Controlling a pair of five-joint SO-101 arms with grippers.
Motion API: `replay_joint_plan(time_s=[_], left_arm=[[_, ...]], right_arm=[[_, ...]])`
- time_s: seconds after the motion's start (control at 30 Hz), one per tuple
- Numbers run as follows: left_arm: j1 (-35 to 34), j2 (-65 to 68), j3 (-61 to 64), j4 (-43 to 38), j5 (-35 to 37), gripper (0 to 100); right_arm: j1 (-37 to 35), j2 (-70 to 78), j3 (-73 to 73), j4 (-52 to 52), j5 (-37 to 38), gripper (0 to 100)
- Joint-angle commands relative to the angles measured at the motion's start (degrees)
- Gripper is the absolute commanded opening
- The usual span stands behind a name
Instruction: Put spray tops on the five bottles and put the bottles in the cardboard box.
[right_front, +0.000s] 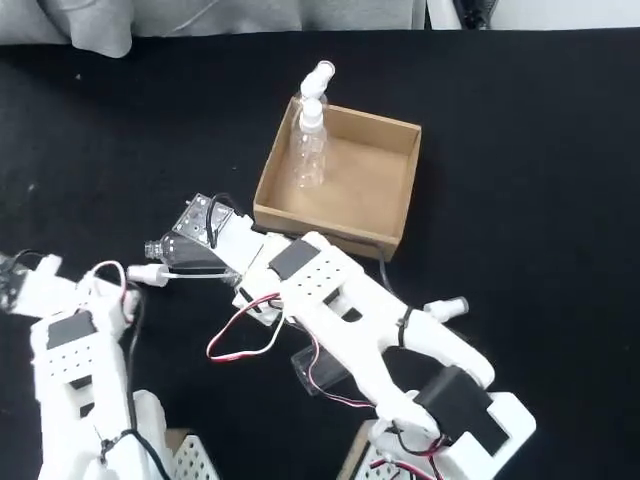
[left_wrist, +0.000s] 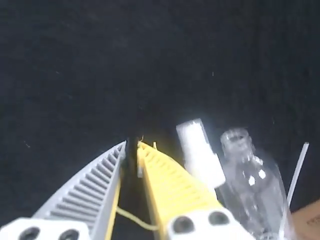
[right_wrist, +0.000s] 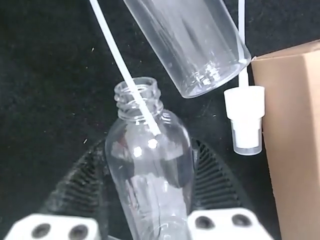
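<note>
My right gripper (right_front: 190, 245) (right_wrist: 150, 150) is shut on a clear open-necked bottle (right_front: 165, 247) (right_wrist: 150, 170) (left_wrist: 250, 175), held low over the black table left of the cardboard box (right_front: 330, 228). A white spray top (right_front: 150, 272) (left_wrist: 200, 155) lies just beside the bottle's neck, and its thin tube (right_wrist: 125, 75) runs across the bottle. My left gripper (left_wrist: 132, 146) is shut with nothing between its fingers, right next to that spray top. Inside the box lies a bottle with a spray top (right_front: 310, 150). A second capped bottle (right_front: 318, 80) is at the box's far left corner.
Another clear bottle (right_front: 320, 370) lies under the right arm, and a loose spray top (right_front: 447, 308) sits on the arm's other side. The right wrist view shows a further bottle (right_wrist: 190, 40), a spray top (right_wrist: 245, 120) and a cardboard wall (right_wrist: 295, 140). Grey cloth (right_front: 90, 25) lies at the table's far edge.
</note>
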Motion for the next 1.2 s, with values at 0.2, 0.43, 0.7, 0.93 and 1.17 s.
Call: replay_joint_plan(time_s=[0.2, 0.43, 0.7, 0.93, 1.17], left_arm=[[-7.60, -0.53, -5.58, -0.62, -3.25, 3], [-5.85, -0.53, -5.58, -0.44, -3.25, 3], [0.84, -0.26, -10.24, 8.53, 2.90, 26], [7.08, 0.18, -14.64, 14.51, 4.13, 25], [7.87, 0.26, -14.64, 12.04, 4.22, 22]], right_arm=[[-1.05, -0.40, -4.09, -0.88, -0.18, 5.4], [-1.05, -0.40, -4.09, -0.88, -0.18, 5.4], [-1.05, -0.40, -4.09, -0.88, -0.18, 5.5], [-1.05, -0.40, -4.09, -0.88, -0.09, 5.4], [-1.05, -0.40, -4.09, -0.88, -0.09, 5.4]])
